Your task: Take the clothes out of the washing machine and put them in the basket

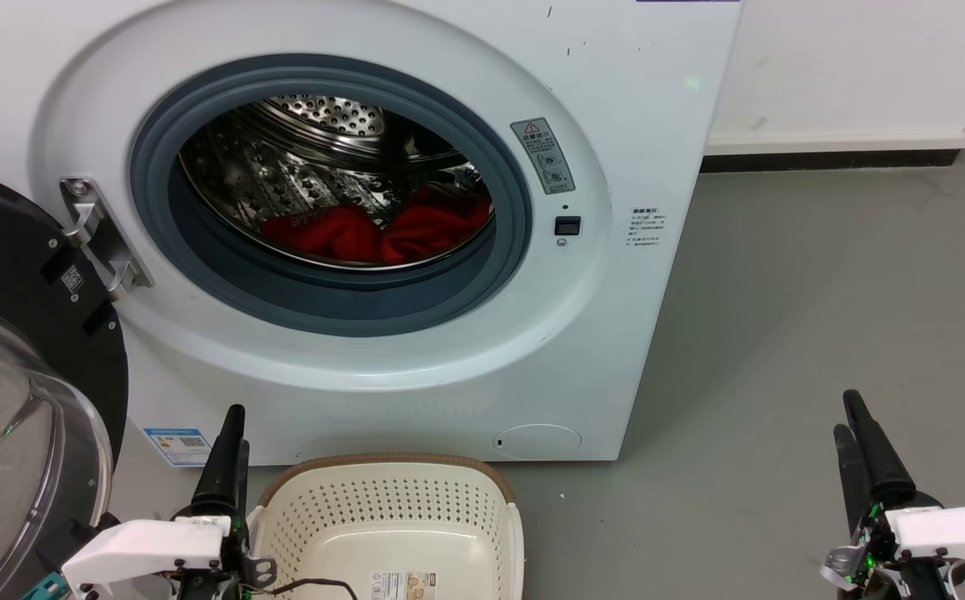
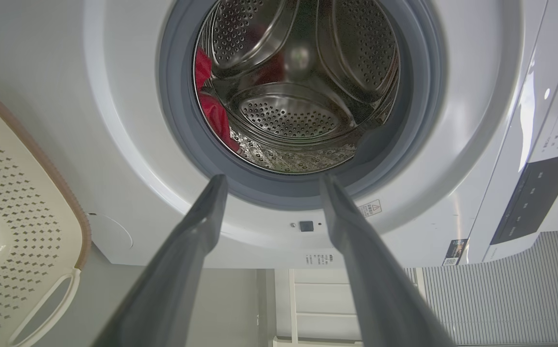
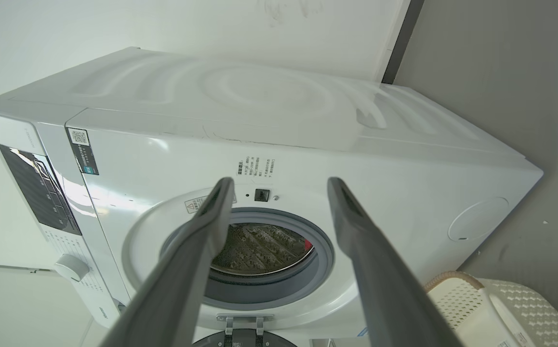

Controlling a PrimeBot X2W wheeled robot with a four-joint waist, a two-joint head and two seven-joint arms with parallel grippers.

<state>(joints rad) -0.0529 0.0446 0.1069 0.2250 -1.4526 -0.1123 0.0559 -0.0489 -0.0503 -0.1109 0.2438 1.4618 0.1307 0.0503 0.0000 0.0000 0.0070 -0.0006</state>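
You had the clothes [image 1: 382, 229], 2 bright-red bundles, lying side by side at the bottom of the steel drum [image 1: 316, 158], w/ faint pale lettering on the left 1. Both were inside the washing machine [image 1: 616, 125], behind the grey rubber gasket [image 1: 341, 304]. In the left wrist view the red fabric [image 2: 214, 115] showed at the drum's edge. The glass door [image 1: 24, 375] stood swung open on the machine's left, on its metal hinge [image 1: 99, 237]. A warning sticker [image 1: 542, 154] sat right of the porthole.

The basket [image 1: 391, 460] sat on the floor just in front of the machine, below the porthole. It had a label sticker [image 1: 403, 585] at its near side, and a thin black cable [image 1: 316, 583] ran by it.

Your L gripper [image 1: 237, 433] was low, just beside the basket's left rim, tips pointing up toward the machine front. Its wrist view showed the 2 fingers spread wide, approx. framing the porthole's lower edge, w/ no fabric btwn them. Your R gripper [image 1: 847, 414] was well apart to the right, over bare grey floor [image 1: 782, 292]. Its fingers were likewise wide apart in its own wrist view and gripped nothing. Both grippers were well short of the porthole.
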